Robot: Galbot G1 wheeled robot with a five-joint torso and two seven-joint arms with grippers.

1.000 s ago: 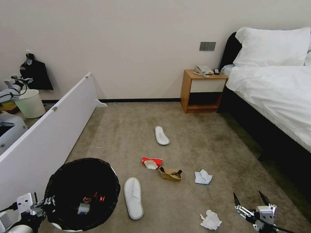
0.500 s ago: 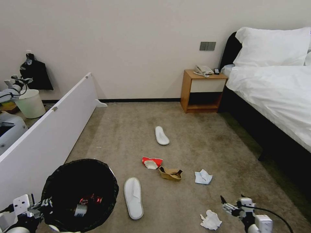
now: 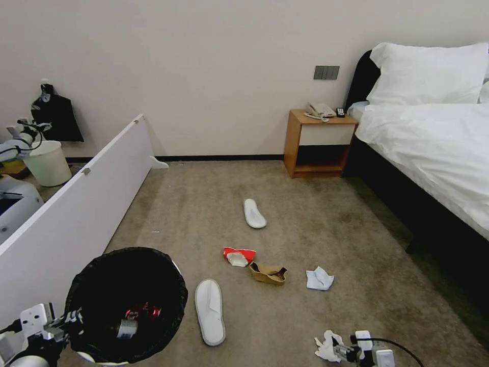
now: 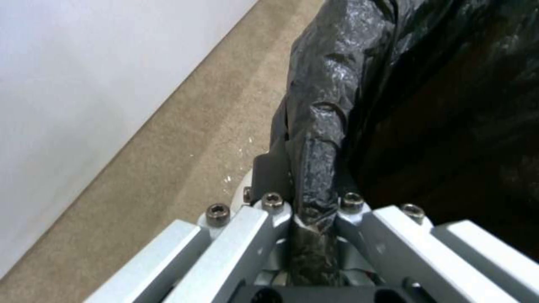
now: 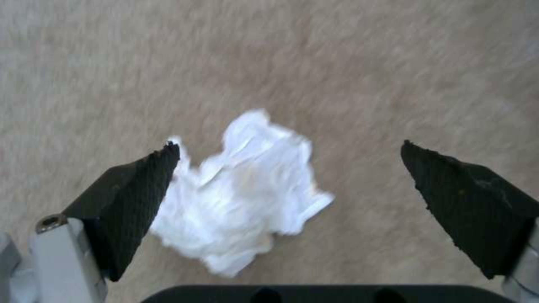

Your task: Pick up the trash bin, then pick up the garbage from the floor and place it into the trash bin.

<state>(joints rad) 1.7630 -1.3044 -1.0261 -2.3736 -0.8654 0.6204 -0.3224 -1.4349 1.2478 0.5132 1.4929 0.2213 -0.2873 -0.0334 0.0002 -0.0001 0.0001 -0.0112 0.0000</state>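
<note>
The trash bin [image 3: 175,285], white with a black bag over its rim, hangs at the lower left, a red can [image 3: 146,310] inside. My left gripper [image 3: 71,318] is shut on the bag-covered rim [image 4: 320,168]. On the carpet lie two white slippers [image 3: 210,311] [image 3: 254,213], a red-white carton [image 3: 238,256], a brown paper scrap [image 3: 268,273] and a tissue [image 3: 319,279]. My right gripper [image 3: 338,351] stands open just over another crumpled tissue [image 3: 325,347]. In the right wrist view that tissue [image 5: 241,202] lies between the spread fingertips [image 5: 157,168], nearer the one in the left of that picture.
A long white board [image 3: 76,214] runs along the left, close to the bin. Behind it stands a plain off-white bin [image 3: 48,163]. A wooden nightstand [image 3: 318,145] and a bed [image 3: 433,148] take up the right side. Open carpet lies between.
My right gripper has come down and to the left, from beside the near tissue to right over it. The bin in my left gripper has barely shifted.
</note>
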